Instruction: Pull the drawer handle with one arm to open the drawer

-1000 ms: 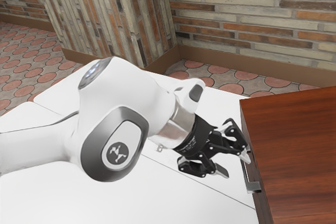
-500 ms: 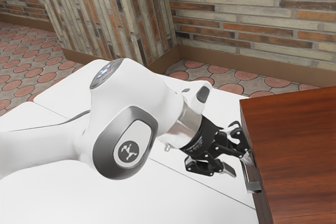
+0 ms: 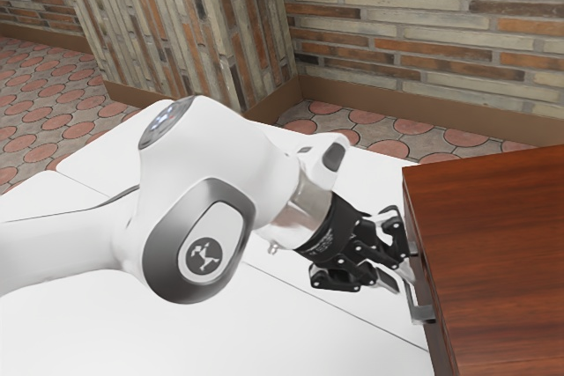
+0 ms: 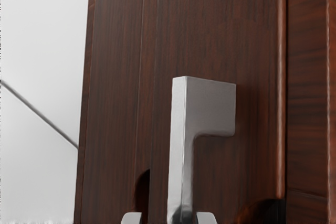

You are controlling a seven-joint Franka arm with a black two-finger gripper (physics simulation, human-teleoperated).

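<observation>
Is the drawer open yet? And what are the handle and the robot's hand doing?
drawer: looks shut, no gap showing.
handle: between the jaws.
gripper: jaws open on either side of the handle.

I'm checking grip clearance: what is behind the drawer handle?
The dark wood drawer front lies behind the handle, joined by its bent end. In the exterior view the hand covers part of the bar.
</observation>
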